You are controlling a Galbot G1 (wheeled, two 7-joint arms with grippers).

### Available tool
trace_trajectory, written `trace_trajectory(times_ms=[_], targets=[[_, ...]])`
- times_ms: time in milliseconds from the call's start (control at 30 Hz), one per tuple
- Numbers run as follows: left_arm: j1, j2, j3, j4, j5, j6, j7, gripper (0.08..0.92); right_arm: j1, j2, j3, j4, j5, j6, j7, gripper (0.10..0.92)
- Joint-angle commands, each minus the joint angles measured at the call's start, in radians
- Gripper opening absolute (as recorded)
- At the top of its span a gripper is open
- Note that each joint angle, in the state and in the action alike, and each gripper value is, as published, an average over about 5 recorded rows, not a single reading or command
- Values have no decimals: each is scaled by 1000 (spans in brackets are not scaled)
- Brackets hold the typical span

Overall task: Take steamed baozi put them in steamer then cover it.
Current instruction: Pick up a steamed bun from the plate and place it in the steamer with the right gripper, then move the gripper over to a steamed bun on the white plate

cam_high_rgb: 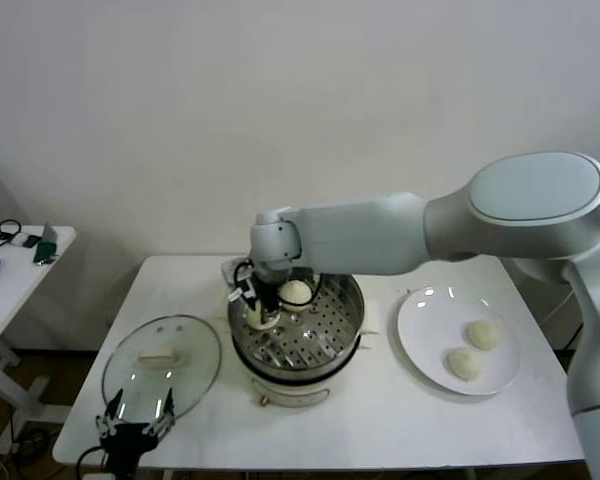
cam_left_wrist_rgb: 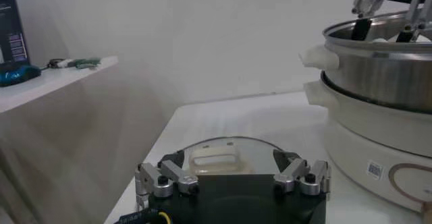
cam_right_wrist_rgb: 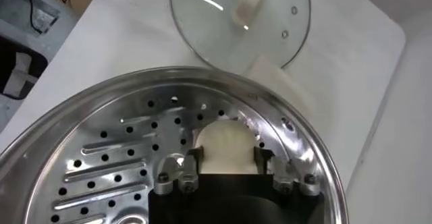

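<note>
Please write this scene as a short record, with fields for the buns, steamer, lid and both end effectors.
buns in steamer: two; one lies free on the perforated tray, one sits between the right end effector's fingers
buns on plate: two on the white plate
steamer: uncovered
lid: flat on the table, left of the steamer
right end effector: inside the steamer, opening around a bun
left end effector: open, at the lid's near edge

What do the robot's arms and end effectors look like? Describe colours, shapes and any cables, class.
The right arm is a thick, smooth tube of white and light grey, with a rounded grey cap at the shoulder joint. The right end effector is black with silvery metal links, with a black cable by it. The left end effector has a black body with silver bolted finger links.
</note>
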Motion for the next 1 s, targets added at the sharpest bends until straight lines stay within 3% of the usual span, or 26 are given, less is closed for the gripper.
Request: trace_trajectory(times_ms=[33, 167, 267, 467, 633, 800, 1000], targets=[[-1, -1, 1, 1, 1, 1, 0, 823, 10, -6, 10, -3, 19, 24, -17, 661], [-3, -1, 5, 1, 4, 4, 1, 823, 107, -97, 4, 52, 32, 74, -91, 779], [-5, -1, 11, 1, 8, 5, 2, 823, 204, -208, -24, 115, 32, 119, -173, 816], [-7, 2, 16, 1, 12, 9, 4, 823, 416, -519, -165, 262, 23, 186, -304, 823], [-14, 5, 16, 1, 8, 14, 6, 823, 488, -746, -339, 343, -110, 204, -297, 823], [-14, 6, 18, -2, 7, 13, 6, 823, 383, -929, -420, 339, -280, 182, -234, 823], [-11, 3, 18, -10, 7, 12, 6, 823, 177, -1019, -338, 292, -403, 161, -192, 823]])
